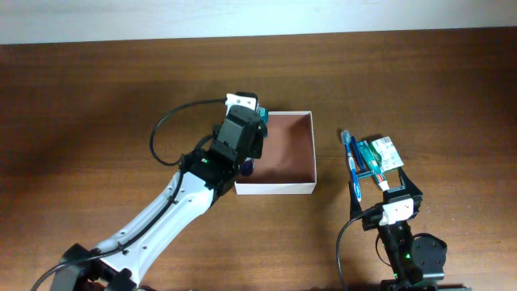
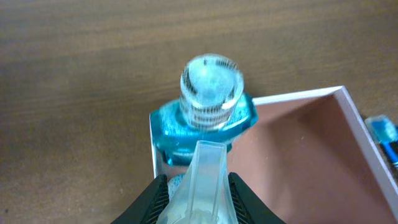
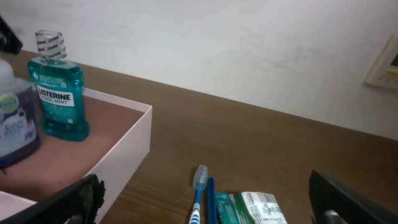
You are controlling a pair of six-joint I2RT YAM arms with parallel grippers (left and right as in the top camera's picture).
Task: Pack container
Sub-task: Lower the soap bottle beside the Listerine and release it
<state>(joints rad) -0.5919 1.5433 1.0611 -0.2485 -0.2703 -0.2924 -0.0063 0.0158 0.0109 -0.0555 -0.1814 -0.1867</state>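
The container (image 1: 287,149) is a square shallow box with white walls and a reddish-brown inside; it also shows in the left wrist view (image 2: 298,143) and the right wrist view (image 3: 124,155). A teal Listerine bottle (image 1: 261,114) stands upright in its far left corner (image 2: 208,93) (image 3: 57,93). My left gripper (image 1: 246,153) (image 2: 199,185) is shut on the pale top of a purple bottle (image 3: 12,124) (image 2: 202,174) at the container's left side, just in front of the teal bottle. My right gripper (image 1: 388,187) (image 3: 211,211) is open and empty, right of the container.
A blue toothbrush (image 1: 349,162) (image 3: 198,193) and green packets (image 1: 381,155) (image 3: 255,208) lie on the brown table just in front of my right gripper. A pale wall runs along the table's far edge.
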